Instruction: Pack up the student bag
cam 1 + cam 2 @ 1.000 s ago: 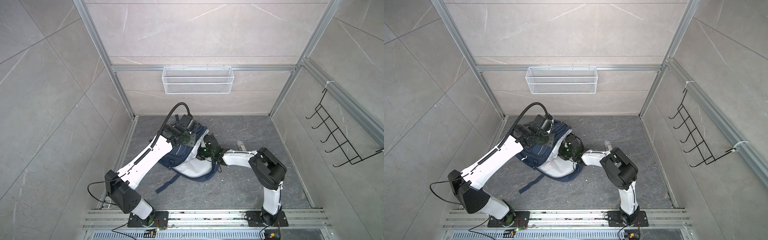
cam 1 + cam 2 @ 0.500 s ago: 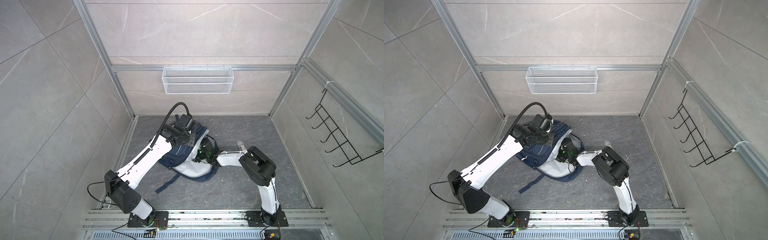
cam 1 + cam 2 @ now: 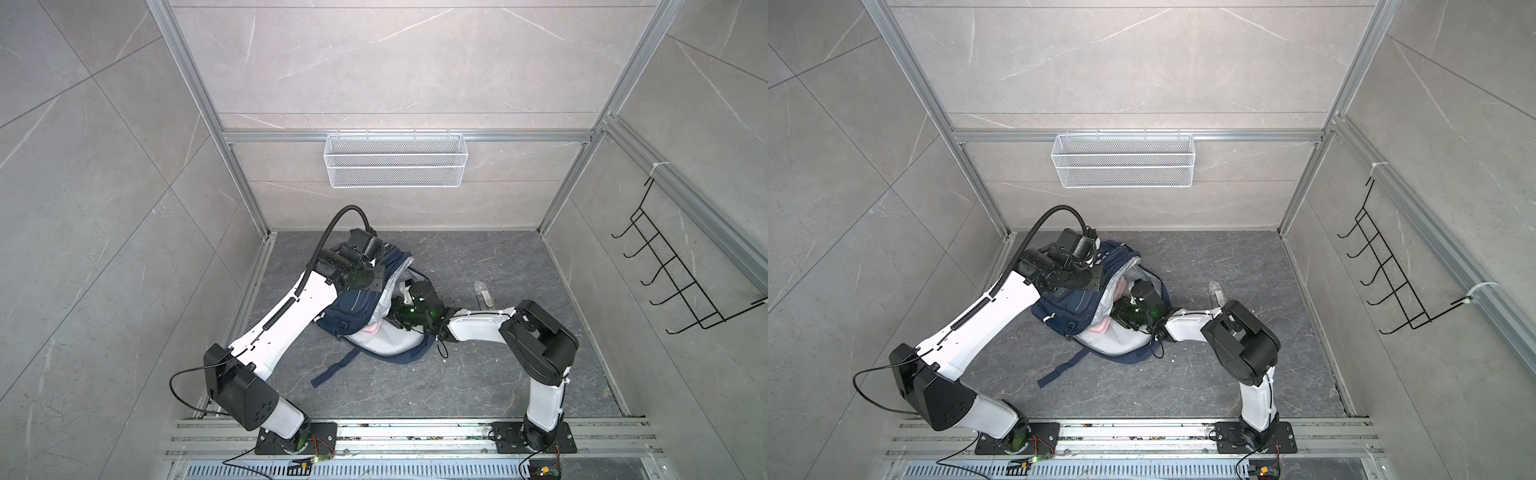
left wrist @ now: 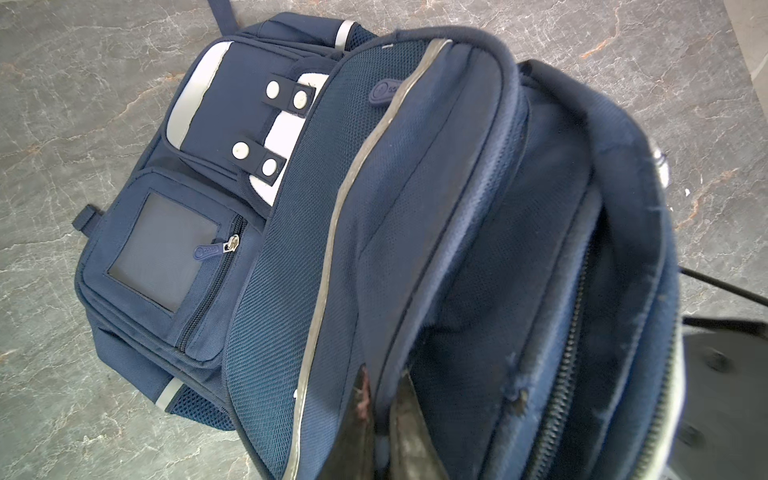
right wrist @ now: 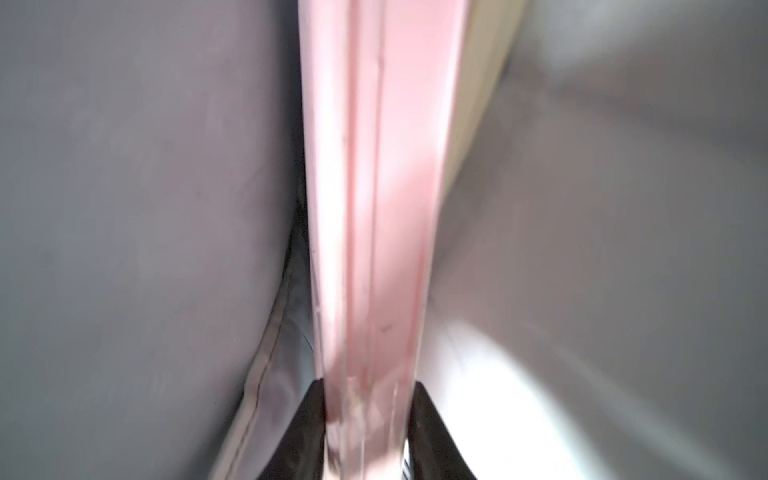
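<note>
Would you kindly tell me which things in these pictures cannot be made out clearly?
- Pink item held by the right gripper: right wrist view is blurred, its kind unreadable.
- Student bag interior: left wrist view, dark; folded fabric hides contents.
- Small clear object on the floor: in both top views, too small to identify.
- Left gripper: cut off by the left wrist view's edge; only jaw tips show.

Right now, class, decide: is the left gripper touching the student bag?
Touching. The left wrist view shows the left gripper shut, its jaws pinching a navy fabric fold of the student bag.
</note>
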Robot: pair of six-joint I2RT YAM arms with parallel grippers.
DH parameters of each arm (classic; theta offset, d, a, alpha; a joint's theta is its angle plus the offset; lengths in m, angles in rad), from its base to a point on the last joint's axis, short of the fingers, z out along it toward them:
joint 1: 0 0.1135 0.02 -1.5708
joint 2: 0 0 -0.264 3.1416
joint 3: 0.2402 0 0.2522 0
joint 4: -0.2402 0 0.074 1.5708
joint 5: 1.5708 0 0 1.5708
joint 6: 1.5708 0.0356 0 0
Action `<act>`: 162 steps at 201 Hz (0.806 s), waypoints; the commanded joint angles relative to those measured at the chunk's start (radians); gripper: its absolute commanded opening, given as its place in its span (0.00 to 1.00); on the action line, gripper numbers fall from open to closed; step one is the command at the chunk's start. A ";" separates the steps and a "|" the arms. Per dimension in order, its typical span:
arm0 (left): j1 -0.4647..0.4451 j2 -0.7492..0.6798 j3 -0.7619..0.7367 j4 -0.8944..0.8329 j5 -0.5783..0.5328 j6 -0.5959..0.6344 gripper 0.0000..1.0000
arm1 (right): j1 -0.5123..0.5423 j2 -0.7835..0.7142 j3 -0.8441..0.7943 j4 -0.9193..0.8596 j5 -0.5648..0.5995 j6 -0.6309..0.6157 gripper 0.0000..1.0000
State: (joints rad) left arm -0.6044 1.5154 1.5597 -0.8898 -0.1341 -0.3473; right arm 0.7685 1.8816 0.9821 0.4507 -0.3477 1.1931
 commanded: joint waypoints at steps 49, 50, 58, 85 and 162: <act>0.020 -0.038 -0.040 0.073 -0.024 0.013 0.00 | -0.030 -0.283 -0.174 -0.215 0.104 -0.118 0.14; 0.020 -0.038 -0.041 0.073 -0.024 0.013 0.00 | -0.032 -0.287 -0.177 -0.217 0.104 -0.118 0.14; 0.020 -0.037 -0.053 0.081 -0.020 0.012 0.00 | -0.043 -0.317 -0.194 -0.234 0.104 -0.147 0.13; 0.019 -0.025 -0.092 0.103 -0.009 0.007 0.00 | -0.078 -0.420 -0.240 -0.294 0.096 -0.170 0.12; -0.003 0.037 -0.130 0.122 -0.018 0.013 0.00 | -0.234 -0.740 -0.335 -0.605 0.062 -0.271 0.11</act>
State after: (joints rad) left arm -0.6106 1.5375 1.4384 -0.8009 -0.0994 -0.3466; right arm 0.5819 1.2438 0.6964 -0.0055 -0.2714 0.9905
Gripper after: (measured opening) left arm 0.067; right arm 0.302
